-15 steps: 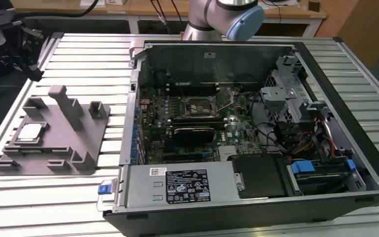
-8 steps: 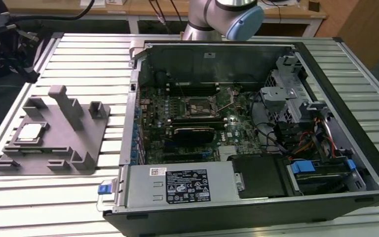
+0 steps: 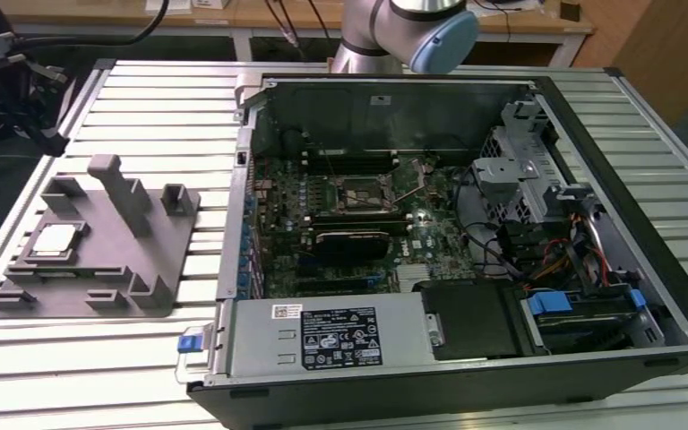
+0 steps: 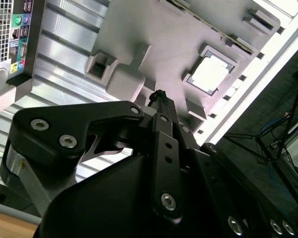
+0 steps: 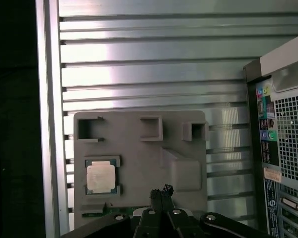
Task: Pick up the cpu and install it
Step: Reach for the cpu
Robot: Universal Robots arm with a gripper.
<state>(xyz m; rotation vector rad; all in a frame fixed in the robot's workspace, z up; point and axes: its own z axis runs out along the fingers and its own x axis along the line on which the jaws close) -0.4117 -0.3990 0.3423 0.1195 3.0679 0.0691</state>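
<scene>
the task is at its start: nothing is picked up and nothing is installed yet. the cpu (image 5: pixel 100 177) lies flat, metal top up, in a square recess of the grey holder (image 5: pixel 139 148), close to the holder's edge that faces away from the computer case (image 3: pixel 380 98). the holder lies on the slatted table (image 3: pixel 153 98), near the table's edge on the exterior view's left, with the case just beside it.

in the first wrist view the gripper (image 5: pixel 162 190) hangs over the holder, apart from the cpu and not touching it. its fingers look drawn together at the tips, with nothing between them. so the grasp, the lift, the carry to the case and the seating are all left to do.

inside the case, the socket (image 3: pixel 360 193) near the middle of the motherboard (image 3: pixel 416 233) looks bare, as far as the exterior view lets me judge.

count:
- 1 cpu
- 1 holder
- 1 computer case, open on top
- 1 motherboard with 1 socket
- 1 arm (image 3: pixel 398 27) at the table's far edge
- 1 gripper
</scene>
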